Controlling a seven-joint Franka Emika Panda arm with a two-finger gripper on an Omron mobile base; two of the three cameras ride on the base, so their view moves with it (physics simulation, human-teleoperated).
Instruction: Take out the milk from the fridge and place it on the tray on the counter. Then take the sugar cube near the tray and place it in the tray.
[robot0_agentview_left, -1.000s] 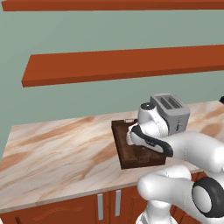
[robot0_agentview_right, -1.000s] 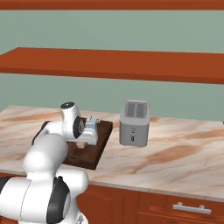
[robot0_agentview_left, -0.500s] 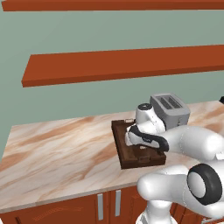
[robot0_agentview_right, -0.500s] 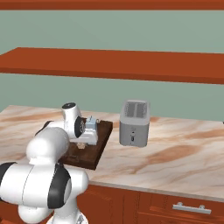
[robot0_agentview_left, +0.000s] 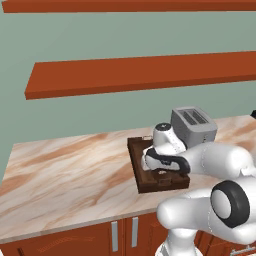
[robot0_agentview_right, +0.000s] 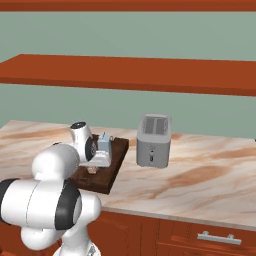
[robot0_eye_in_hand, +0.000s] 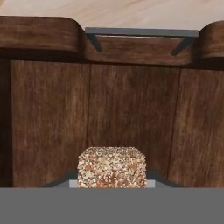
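Milk carton (robot0_agentview_right: 104, 144) already stands in the tray (robot0_agentview_right: 116, 167) on the counter (robot0_agentview_right: 200, 185), so pt 1 looks done; the gripper (robot0_eye_in_hand: 112, 181) is clenched on the sugar cube (robot0_eye_in_hand: 112, 167) just above the tray floor, so what's left is prob. only letting it go. Hand cam gives the cube close up betw. the tips plus the tray's handle end (robot0_eye_in_hand: 140, 33). Right base cam adds the carton and toaster (robot0_agentview_right: 154, 140); in left base cam the arm hides the carton.

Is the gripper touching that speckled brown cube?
Touching. The hand view shows the sugar cube squeezed between the gripper fingertips, above the tray.
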